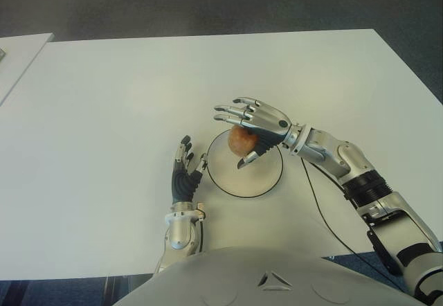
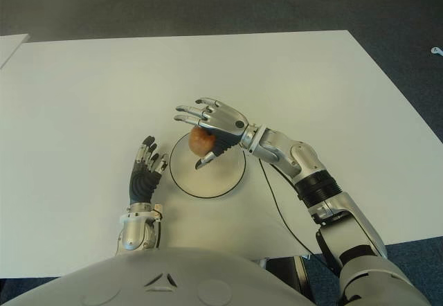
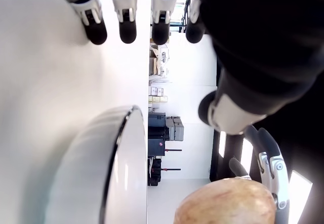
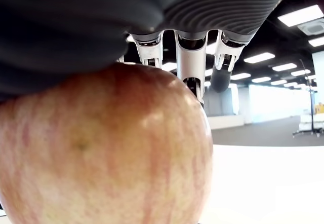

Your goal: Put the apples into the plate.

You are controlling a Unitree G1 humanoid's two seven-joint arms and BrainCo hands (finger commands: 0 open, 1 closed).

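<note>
Nearest to me, just ahead of the robot's torso, my left hand [image 1: 185, 173] is held on edge over the white table [image 1: 104, 112], immediately to the left of the plate [image 1: 266, 185]. Its fingers [image 3: 127, 27] are stretched out straight and slightly spread, holding nothing; in the left wrist view I see four dark fingertips lined up above the tabletop, with the plate's dark rim curving close by. The palm does not touch the table.

A little farther out sits the plate itself, white with a thin dark edge, round and flat on the table. My right arm comes in from the right side, a thin black cable trailing on the table beside it, and my right hand [image 1: 252, 127] is over the far half of the plate. The apple [image 1: 241, 140], reddish with yellow streaks, is under that palm. The thumb curls down along its near side, while the long fingers [image 1: 232, 112] reach out almost straight past the fruit toward the left, spread and not wrapped around it. In the right wrist view the apple fills the frame, pressed close against the dark palm, three fingers extending beyond it. I cannot tell whether the apple is resting on the plate or raised just above it.

Beyond the hand the table runs on bare to its far edge, then dark floor.
</note>
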